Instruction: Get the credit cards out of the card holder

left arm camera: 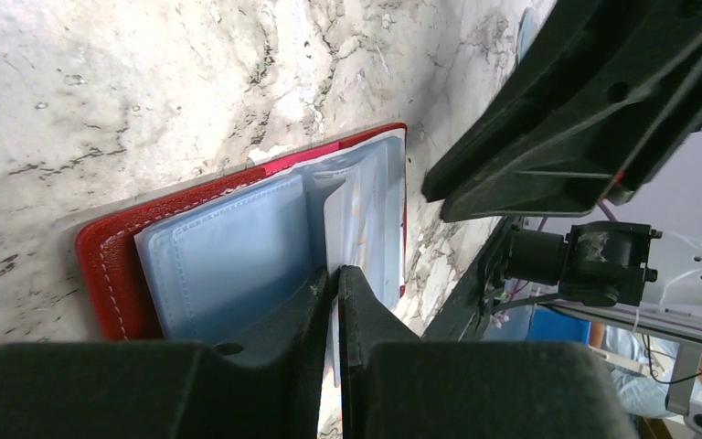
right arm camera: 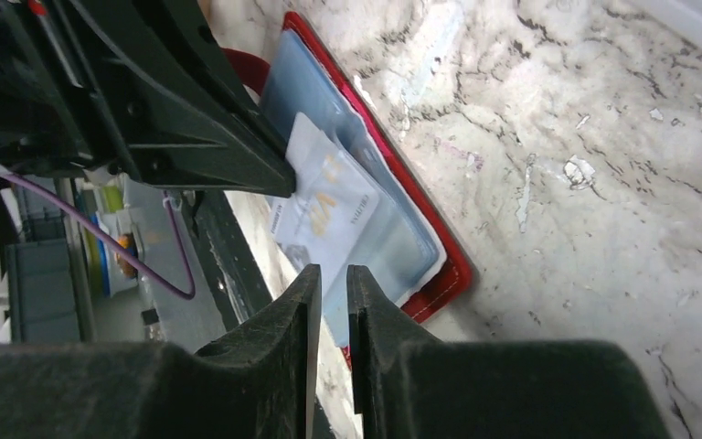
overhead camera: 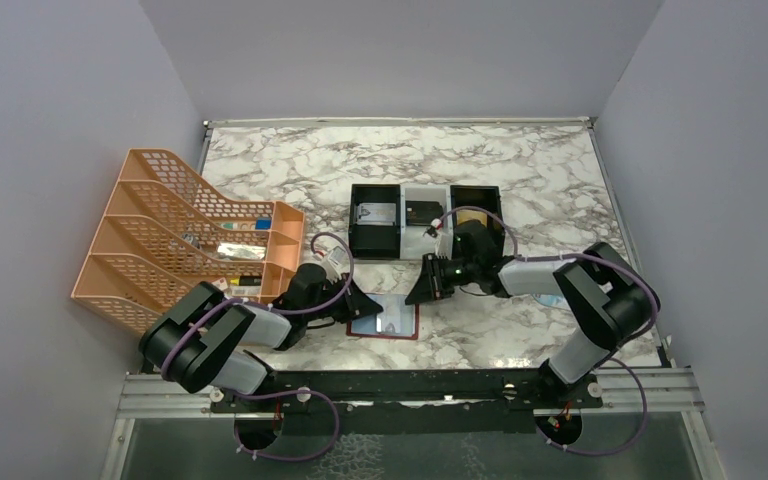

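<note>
The card holder [overhead camera: 396, 322] lies open on the marble table [overhead camera: 520, 180], near the front edge and between our two arms. A white card [right arm camera: 324, 215] with gold marks sticks partway out of it. Our right gripper [right arm camera: 331, 274] has its fingers a slit apart above the holder's right edge. Our left gripper [left arm camera: 336, 279] has a pale pocket leaf in its narrow gap. We cannot tell whether the left one grips.

The marble bench [overhead camera: 290, 160] holds a red card holder [overhead camera: 390, 322] by its near edge. A black-and-white tray [overhead camera: 372, 247] sits in the middle, and an orange rack [overhead camera: 160, 240] sits at the left edge.
</note>
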Motion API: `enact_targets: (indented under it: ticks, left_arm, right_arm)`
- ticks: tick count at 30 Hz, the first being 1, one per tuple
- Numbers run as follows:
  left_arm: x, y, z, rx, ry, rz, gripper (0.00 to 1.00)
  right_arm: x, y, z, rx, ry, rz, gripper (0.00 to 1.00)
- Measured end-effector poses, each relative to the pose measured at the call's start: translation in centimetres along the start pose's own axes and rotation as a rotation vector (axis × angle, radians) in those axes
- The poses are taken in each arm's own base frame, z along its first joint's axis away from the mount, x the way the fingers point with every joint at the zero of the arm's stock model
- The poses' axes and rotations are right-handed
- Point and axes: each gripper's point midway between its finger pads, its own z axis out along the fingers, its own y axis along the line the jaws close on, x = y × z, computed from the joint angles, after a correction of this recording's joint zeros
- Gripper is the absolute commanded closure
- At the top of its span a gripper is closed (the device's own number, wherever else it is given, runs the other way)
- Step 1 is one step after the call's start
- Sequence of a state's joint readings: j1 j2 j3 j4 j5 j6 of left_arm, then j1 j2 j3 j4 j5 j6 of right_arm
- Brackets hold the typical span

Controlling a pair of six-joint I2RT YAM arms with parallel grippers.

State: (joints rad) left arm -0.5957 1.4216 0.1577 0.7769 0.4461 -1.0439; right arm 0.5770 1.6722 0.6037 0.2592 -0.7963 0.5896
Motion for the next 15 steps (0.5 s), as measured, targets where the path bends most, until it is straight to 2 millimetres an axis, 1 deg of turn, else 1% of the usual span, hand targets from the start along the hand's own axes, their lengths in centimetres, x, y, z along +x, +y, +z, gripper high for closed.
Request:
enact_targets:
  ticks: [3,6,8,10,12,14,15]
  left_arm:
    - [0.1,0.0,0.0,0.002,0.005,0.003,0.88]
    - [0.2,0.0,0.0,0.001,0.01,0.003,0.88]
    - [0.2,0.1,0.0,0.001,0.012,0.002,0.87]
    - [0.2,0.0,0.0,0.002,0.012,0.003,0.87]
    - [0.2,-0.1,0.0,0.005,0.013,0.004,0.85]
    - [0.2,0.0,0.0,0.005,0.013,0.004,0.8]
    - [0.2,0.0,0.0,0.005,0.013,0.005,0.79]
  right_arm:
    - [-0.7,1.2,-0.2,0.011,-0.018,-0.037,0.84]
    - [-1.6,2.9,0.7,0.017,-0.027,-0.093,0.84]
    - [-1.7,3.2,1.2,0.035,-0.031,-0.109,0.84]
    - [-1.3,3.0,1.7,0.063,-0.027,-0.111,0.84]
    - [-0.9,2.0,2.0,0.113,-0.023,-0.093,0.84]
    - [-0.4,1.0,2.2,0.164,-0.019,-0.072,0.84]
    - [0.2,0.4,2.3,0.186,-0.007,-0.06,0.85]
